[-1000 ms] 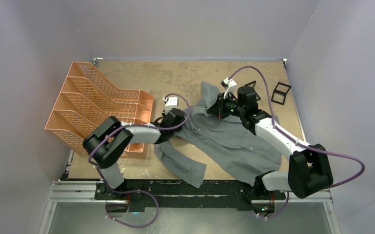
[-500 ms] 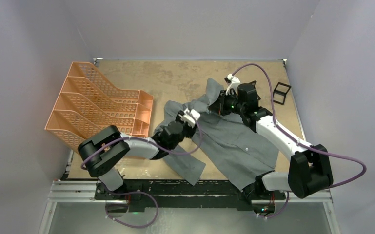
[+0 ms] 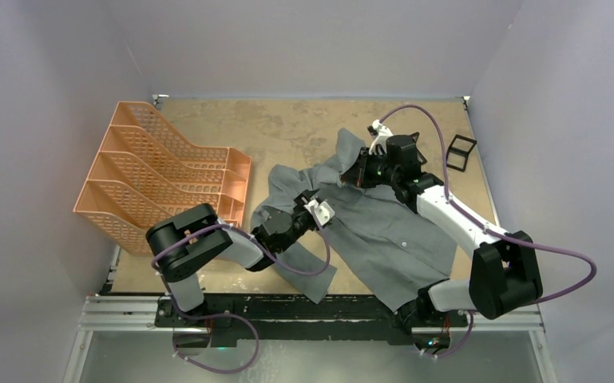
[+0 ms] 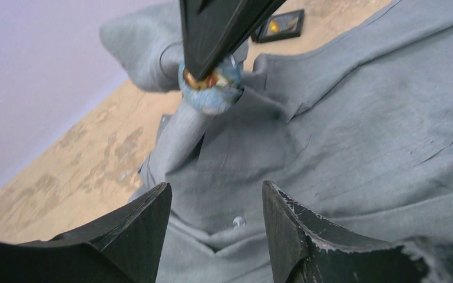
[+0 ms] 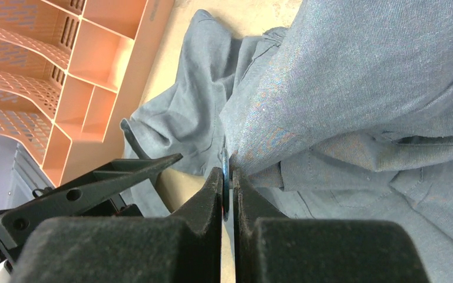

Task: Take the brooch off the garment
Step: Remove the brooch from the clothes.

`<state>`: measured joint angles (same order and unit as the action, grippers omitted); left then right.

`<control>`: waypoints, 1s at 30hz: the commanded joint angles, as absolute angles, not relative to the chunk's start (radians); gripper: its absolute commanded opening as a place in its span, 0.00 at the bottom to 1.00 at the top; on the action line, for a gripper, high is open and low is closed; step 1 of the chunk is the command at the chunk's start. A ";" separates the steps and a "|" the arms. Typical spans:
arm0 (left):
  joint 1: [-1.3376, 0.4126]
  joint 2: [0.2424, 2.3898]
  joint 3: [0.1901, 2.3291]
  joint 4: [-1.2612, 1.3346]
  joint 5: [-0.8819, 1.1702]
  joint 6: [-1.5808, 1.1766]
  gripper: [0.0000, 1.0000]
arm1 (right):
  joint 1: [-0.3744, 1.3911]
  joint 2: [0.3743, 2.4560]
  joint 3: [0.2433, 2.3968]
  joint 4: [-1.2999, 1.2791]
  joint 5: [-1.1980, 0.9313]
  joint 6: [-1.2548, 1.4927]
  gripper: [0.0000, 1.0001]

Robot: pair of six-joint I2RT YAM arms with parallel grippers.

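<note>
Currently the grey garment lies rumpled across the middle and right of the table, with one sleeve reaching toward the near edge. The brooch, a round blue piece with a gold spot, sits on a bunched ridge of cloth at the shirt's far end, near the collar. The right gripper has its fingers pressed together on the brooch, pinching its thin edge with cloth right against it. The left gripper hangs near it over the shirt front, fingers apart with nothing between them; a small pale button shows in the gap below. Whether its tips touch the fabric cannot be told. An orange file rack stands on the left, close to the shirt's edge. A small black frame lies at the far right, apart from the cloth.
</note>
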<state>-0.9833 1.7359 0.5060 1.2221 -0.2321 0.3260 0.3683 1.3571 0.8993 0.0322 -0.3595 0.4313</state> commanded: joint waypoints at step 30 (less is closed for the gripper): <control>-0.987 1.935 0.686 1.462 -0.197 0.367 0.12 | 0.394 1.342 0.921 0.048 -0.385 0.492 0.03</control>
